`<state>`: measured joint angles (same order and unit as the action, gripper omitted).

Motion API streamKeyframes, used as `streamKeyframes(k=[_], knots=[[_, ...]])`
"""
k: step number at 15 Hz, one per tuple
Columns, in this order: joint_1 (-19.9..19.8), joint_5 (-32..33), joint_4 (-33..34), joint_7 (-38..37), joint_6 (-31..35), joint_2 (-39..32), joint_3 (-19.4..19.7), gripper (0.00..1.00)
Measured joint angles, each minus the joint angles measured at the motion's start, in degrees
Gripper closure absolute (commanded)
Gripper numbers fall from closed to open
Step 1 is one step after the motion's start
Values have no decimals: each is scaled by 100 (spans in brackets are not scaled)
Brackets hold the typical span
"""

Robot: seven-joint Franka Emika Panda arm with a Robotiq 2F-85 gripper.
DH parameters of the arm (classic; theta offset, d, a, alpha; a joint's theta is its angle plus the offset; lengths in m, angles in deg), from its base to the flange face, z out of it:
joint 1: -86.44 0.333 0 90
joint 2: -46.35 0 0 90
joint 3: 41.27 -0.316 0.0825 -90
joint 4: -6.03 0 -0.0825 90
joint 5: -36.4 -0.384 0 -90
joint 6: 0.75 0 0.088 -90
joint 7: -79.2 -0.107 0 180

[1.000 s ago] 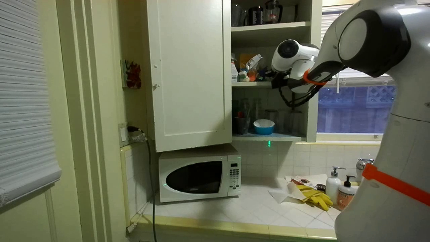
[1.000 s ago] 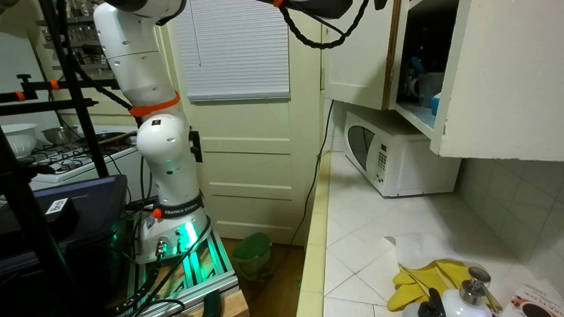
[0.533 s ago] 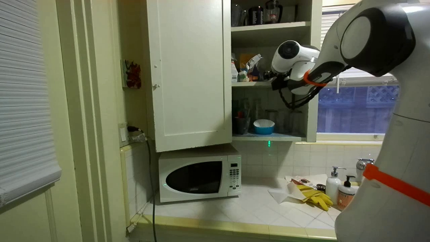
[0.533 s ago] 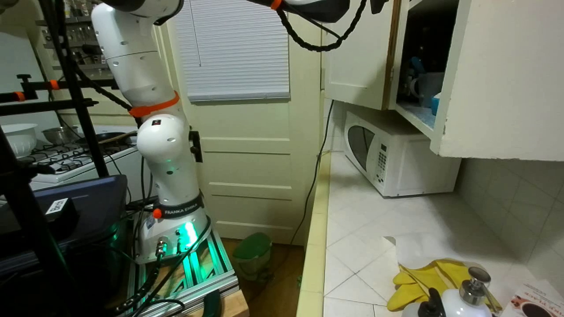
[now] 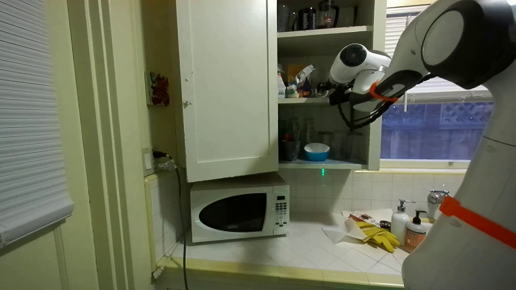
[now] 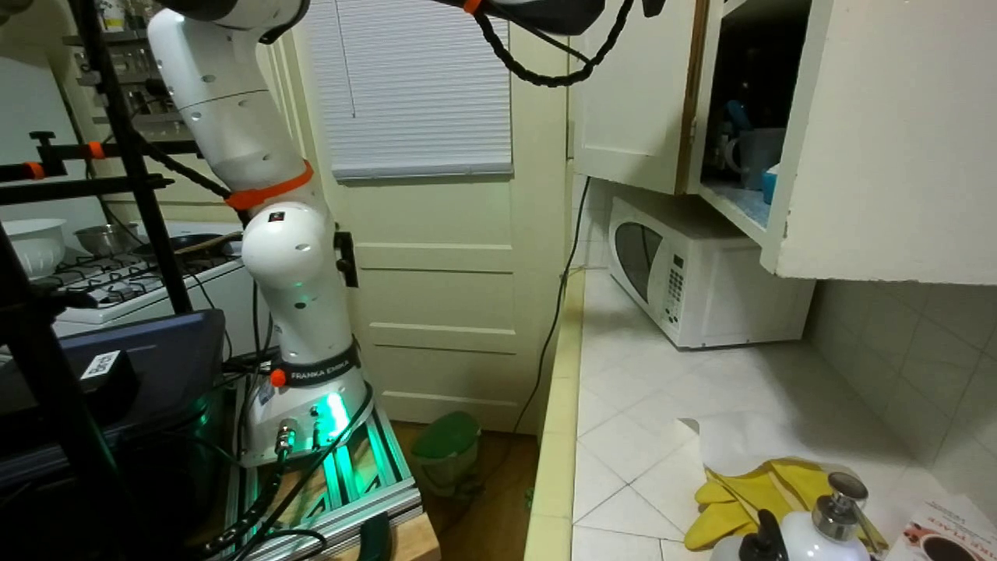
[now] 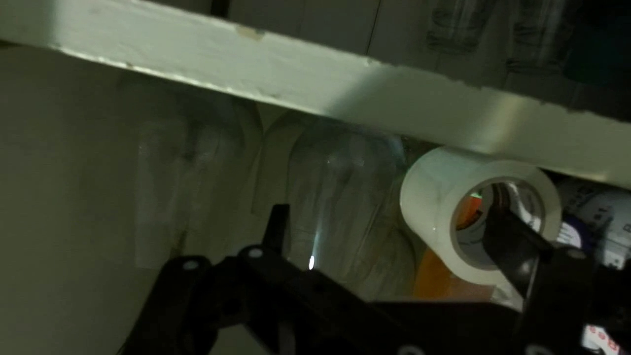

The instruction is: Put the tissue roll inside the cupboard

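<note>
Closest to us in the wrist view, the gripper (image 7: 389,217) has its fingers (image 7: 278,229) spread wide apart: one stands clear of the tissue roll (image 7: 438,202), while the other overlaps its hollow core, and we cannot tell whether it touches the paper. We see the roll on its side inside the cupboard (image 5: 375,149), at the front edge of the middle shelf (image 7: 276,71), its open end facing us. Past it we make out an orange package (image 7: 431,276) and, to one side, some clear vessels (image 7: 345,197), dim and hard to read. Farther from the gripper, in an exterior view, we find a blue bowl (image 5: 316,154) on the bottom shelf (image 5: 346,165), the door (image 5: 231,88) swung open, the microwave oven (image 5: 234,215) below it, and yellow gloves (image 5: 381,237) near a white pump bottle (image 5: 399,225) on the counter (image 5: 306,249).
</note>
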<state>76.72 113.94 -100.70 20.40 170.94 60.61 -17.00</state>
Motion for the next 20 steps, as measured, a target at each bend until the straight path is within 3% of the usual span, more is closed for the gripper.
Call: streamKeyframes(k=[8, 15, 17, 20], knots=[[24, -33, -343, 279, 15, 355, 8, 0], [-28, 75, -911, 556, 15, 1176, -13, 0], [48, -56, -1226, 959, 67, 1453, 22, 0], [505, -445, -2053, 2060, 360, 2006, 348, 0]])
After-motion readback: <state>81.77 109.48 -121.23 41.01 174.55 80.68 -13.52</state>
